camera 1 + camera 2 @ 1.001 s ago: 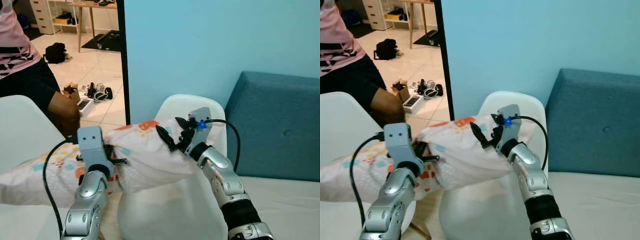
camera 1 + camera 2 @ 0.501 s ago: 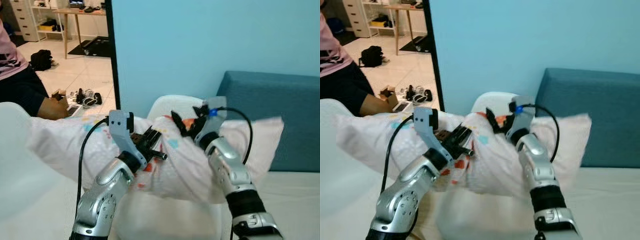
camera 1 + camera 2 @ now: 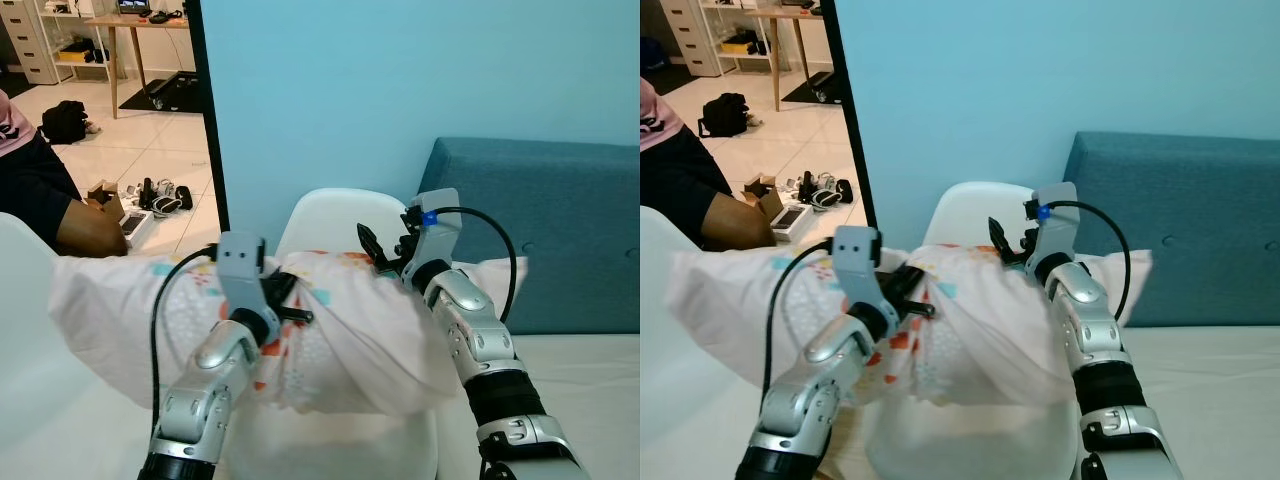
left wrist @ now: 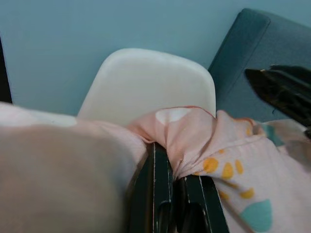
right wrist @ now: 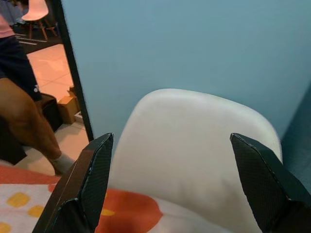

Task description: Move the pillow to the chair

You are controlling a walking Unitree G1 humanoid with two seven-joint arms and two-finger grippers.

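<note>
Since a second ago both arms have swung the pillow point(image 3: 340, 330) from the left onto the white moulded chair point(image 3: 330, 215) at centre; soft printed cotton; left gripper point(image 3: 285, 300), elbow bent, pinches a bunched fold; right gripper point(image 3: 385, 258), fingers spread, rests on its upper edge.

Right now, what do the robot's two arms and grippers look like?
Both arms are silver with black joint bands. The left gripper has a grey boxy wrist block and a looping black cable. The right gripper has black pointed fingers, a grey block with a blue marking, and a black cable.
</note>
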